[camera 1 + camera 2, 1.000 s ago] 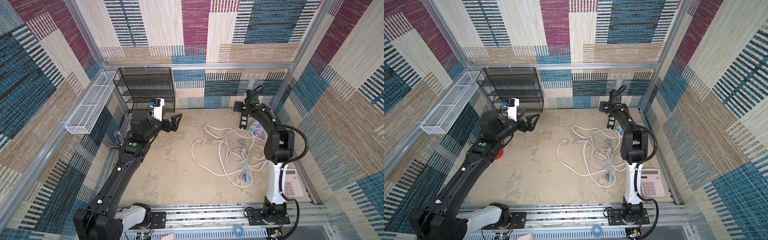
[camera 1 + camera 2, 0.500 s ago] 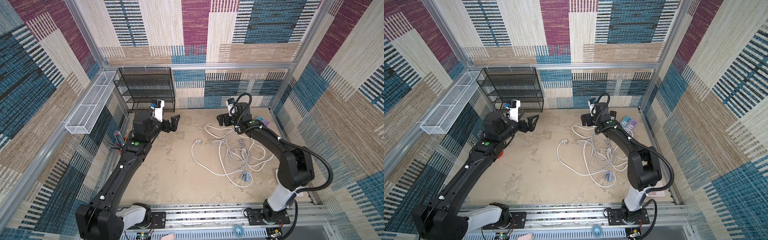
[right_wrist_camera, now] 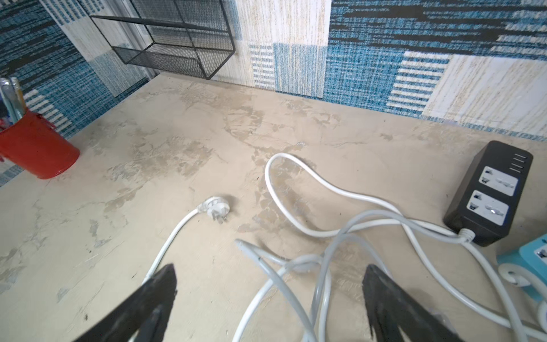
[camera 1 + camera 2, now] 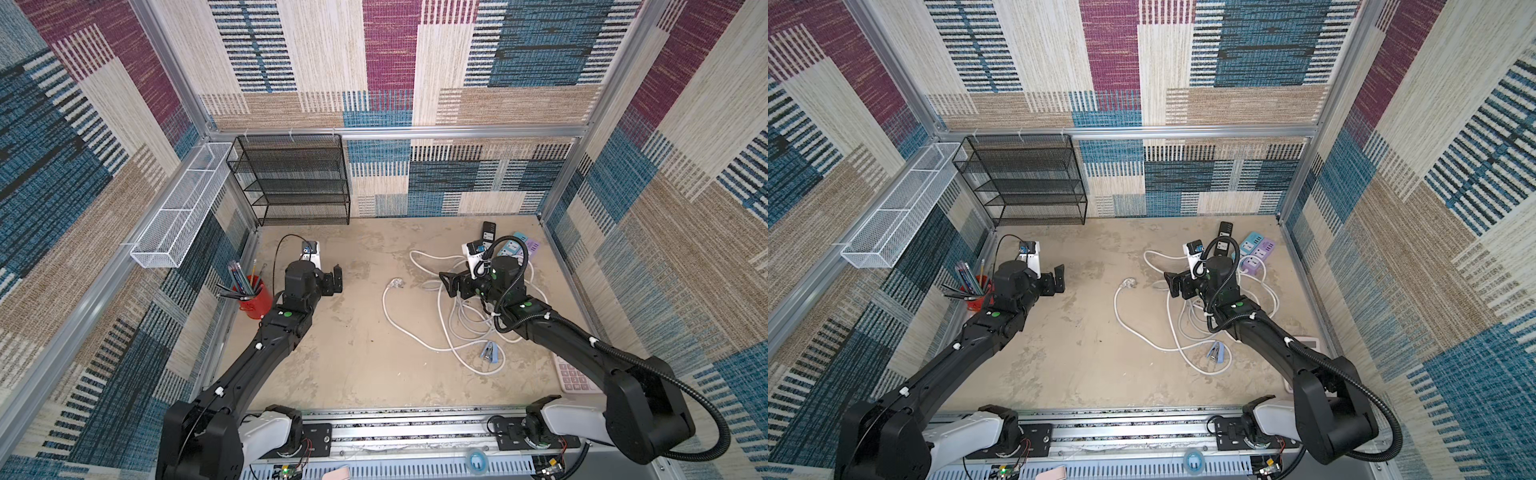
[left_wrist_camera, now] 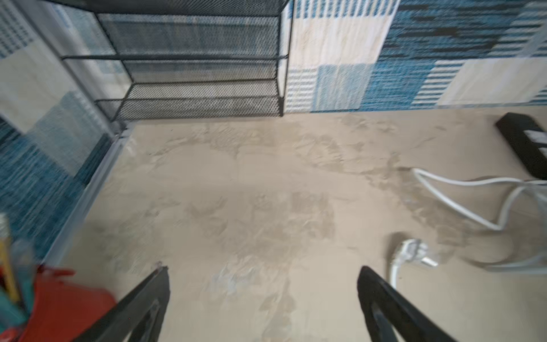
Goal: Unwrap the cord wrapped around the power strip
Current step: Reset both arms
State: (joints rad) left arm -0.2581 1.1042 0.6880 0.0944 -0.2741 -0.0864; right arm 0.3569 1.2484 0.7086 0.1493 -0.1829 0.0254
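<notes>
We read the table as a clock, with twelve at the far wall. The black power strip lies flat at about one o'clock, close to that wall and just beside the pastel strips. Its long axis runs roughly along the twelve-to-six line. The slotted end faces twelve and the cord exit faces six, towards the arms.

From that exit the white cord spills in loose loops over the table between three and four o'clock. Its plug rests alone near the centre, prongs turned towards about three. No turn of cord sits on the strip's body, so we judge the unwrapping done.

That would explain the arms. The left gripper hangs over bare table at nine o'clock, beside the red pen cup. Its jaws are spread wide and hold nothing. The right gripper hovers above the loops at two o'clock, equally wide and empty, clear of the cord.
</notes>
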